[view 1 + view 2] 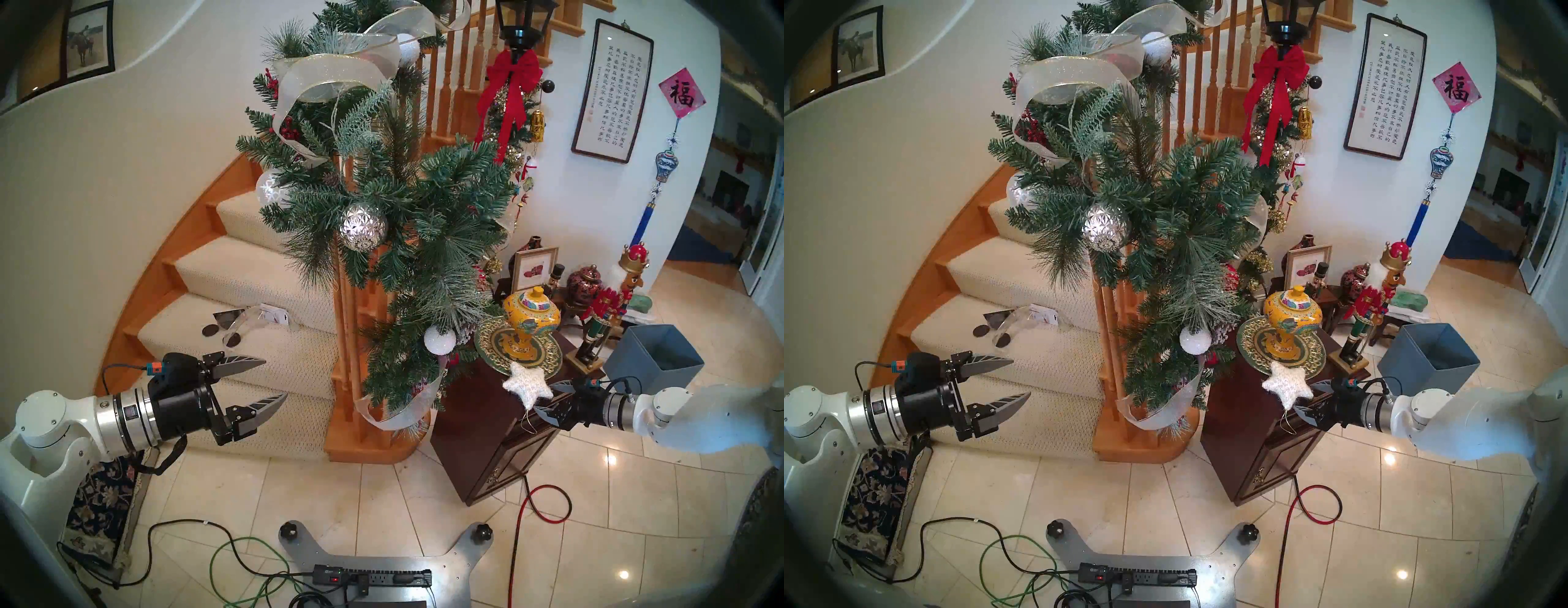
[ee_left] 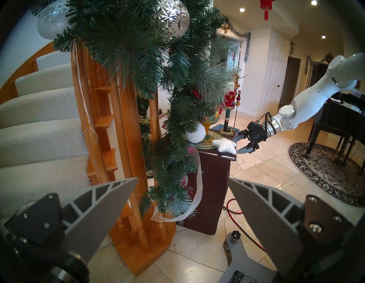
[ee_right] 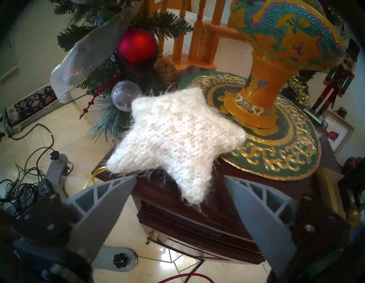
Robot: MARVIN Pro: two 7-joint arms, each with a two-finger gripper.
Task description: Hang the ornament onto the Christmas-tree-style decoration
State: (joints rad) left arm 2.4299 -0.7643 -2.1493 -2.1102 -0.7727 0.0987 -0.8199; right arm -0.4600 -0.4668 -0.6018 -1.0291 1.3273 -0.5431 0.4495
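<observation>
Grey ribbed fingers of the right claw (image 3: 179,185) stand spread apart, gripping nothing, just to the right of the star (image 3: 173,136). That white knitted star lies flat at the near corner of the dark wood desk (image 3: 197,221), one point reaching toward the gap between the fingers, another resting on a green and gold plate (image 3: 280,154). Its gold loop (image 1: 528,418) dangles over the desk's edge, below the claw. Beyond the star, to the left in the head view, the garland (image 1: 407,220) hangs down the stair post. On the garland's far side the left claw (image 1: 271,378) hovers wide open and empty, well apart. Judging by this, the right arm is far nearer.
</observation>
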